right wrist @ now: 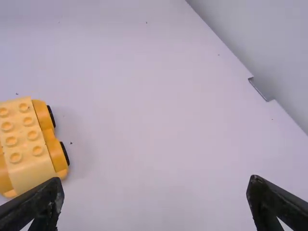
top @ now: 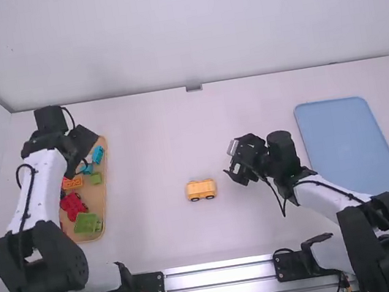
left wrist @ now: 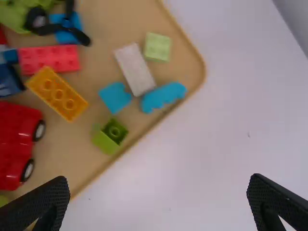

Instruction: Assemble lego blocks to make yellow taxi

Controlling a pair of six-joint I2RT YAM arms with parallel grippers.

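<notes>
Closest to the camera in the high view, you have the metal rail along the front of the bench, with both arm bases on it and the right arm's bulky black joint in front of its white link.

Your task's piece, the yellow car, sits upright on the bench between the arms, nearer the right one. You can make out a studded brick on top of its rounded base and two dark wheels along one side. In the right wrist view the car is cut off by the picture's edge, so you can't see its other side there.

Your right gripper hangs near the car, its fingers spread wide with nothing between them. Your left gripper is over the far part of the tan tray, its fingers spread wide too, with nothing pinched.

The left arm hides part of that tray from above. In the left wrist view you can pick out a white brick, a curved blue piece just beside it, a smaller blue piece, an orange brick and a green block. The red vehicle is cut off, as is the dark blue piece near it. A black bladed part is too blurred for you to tell what it belongs to.

Well apart from the tray, the blue mat lies on the right side, close to the right arm.
</notes>
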